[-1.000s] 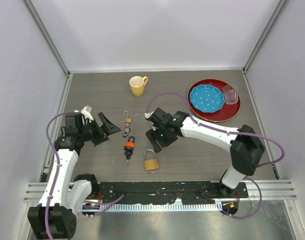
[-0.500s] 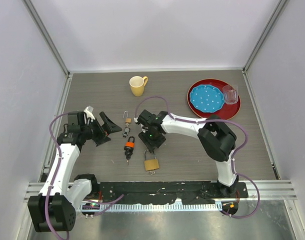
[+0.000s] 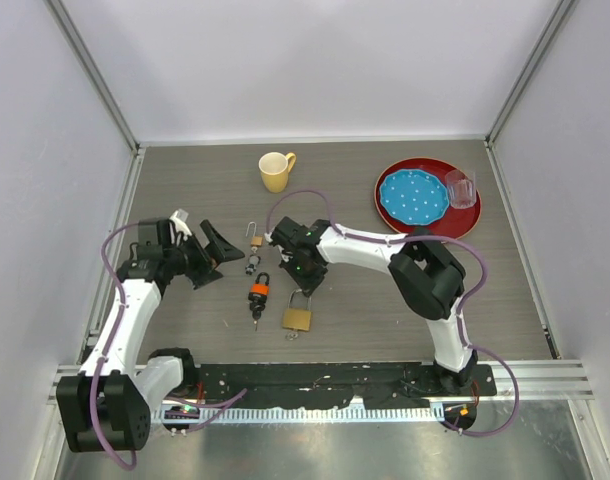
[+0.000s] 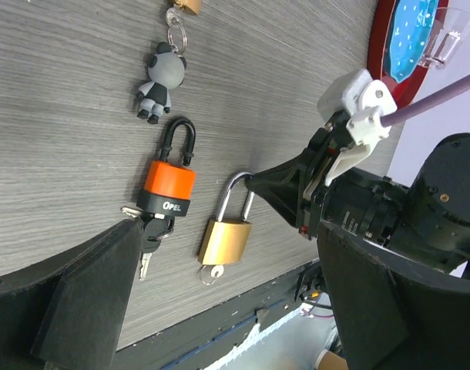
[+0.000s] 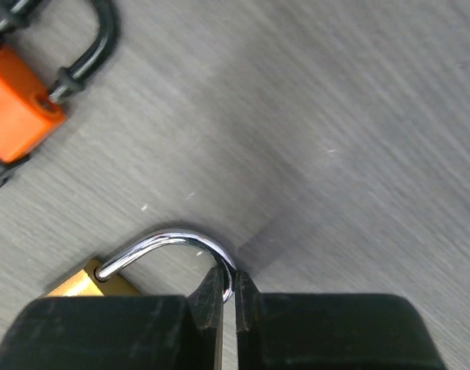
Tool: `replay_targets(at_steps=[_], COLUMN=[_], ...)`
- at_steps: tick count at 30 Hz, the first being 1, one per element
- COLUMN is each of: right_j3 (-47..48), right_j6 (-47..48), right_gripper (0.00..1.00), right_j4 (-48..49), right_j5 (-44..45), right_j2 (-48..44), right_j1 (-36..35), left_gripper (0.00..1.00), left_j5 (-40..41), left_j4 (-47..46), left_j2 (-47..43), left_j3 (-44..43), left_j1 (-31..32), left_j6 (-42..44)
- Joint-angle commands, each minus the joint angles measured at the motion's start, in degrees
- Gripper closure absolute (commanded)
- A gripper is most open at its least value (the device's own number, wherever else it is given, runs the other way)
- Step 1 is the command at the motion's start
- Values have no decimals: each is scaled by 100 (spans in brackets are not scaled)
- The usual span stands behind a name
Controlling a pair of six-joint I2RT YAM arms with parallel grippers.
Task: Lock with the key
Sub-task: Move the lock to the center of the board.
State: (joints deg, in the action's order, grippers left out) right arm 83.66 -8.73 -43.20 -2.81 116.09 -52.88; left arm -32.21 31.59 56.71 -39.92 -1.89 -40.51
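A brass padlock [image 3: 297,319] lies flat on the table with its silver shackle [image 5: 167,242] pointing away from the arms. A small key [image 4: 212,273] on a ring sits in its bottom. My right gripper [image 5: 228,284] is shut on the right side of that shackle, fingertips pinching the steel. Left of it lies an orange padlock [image 3: 259,292] with a black shackle and a bunch of keys [image 4: 146,260] at its base. My left gripper [image 3: 210,258] hovers open to the left of both locks and holds nothing.
A panda keychain [image 4: 159,83] with a tiny brass lock [image 3: 255,240] lies behind the orange padlock. A yellow mug [image 3: 275,171] stands at the back. At the back right, a red plate [image 3: 463,227] carries a blue dish [image 3: 413,196] and a clear glass [image 3: 461,187].
My right gripper swung left to the brass padlock and closed on its shackle. The padlock shifted slightly left. The left arm barely moved.
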Motion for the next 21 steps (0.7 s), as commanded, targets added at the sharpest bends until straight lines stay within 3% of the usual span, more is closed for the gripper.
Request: replay_targets(at_steps=[1,9,15,21], right_j3=[133,546,889,969], right_j6=[-23,530,557,136], right_gripper=[95,92,81,49], right_j4=[66,171,198,198], right_j5=[510,-253,-360,245], right_j2=[98,80,194,-367], right_j1=[488,1008,990,990], left_gripper=[0,0,0,1], left_j5=[-277,-453,-58,21], left_j4=[-417,-874,-830,-1120], left_j2=[130,569,1070,1571], left_j3=[-279,-464,-876,-1009], left_j1=[-4,136,953,1384], left_j6=[-123,-273,-203,-352])
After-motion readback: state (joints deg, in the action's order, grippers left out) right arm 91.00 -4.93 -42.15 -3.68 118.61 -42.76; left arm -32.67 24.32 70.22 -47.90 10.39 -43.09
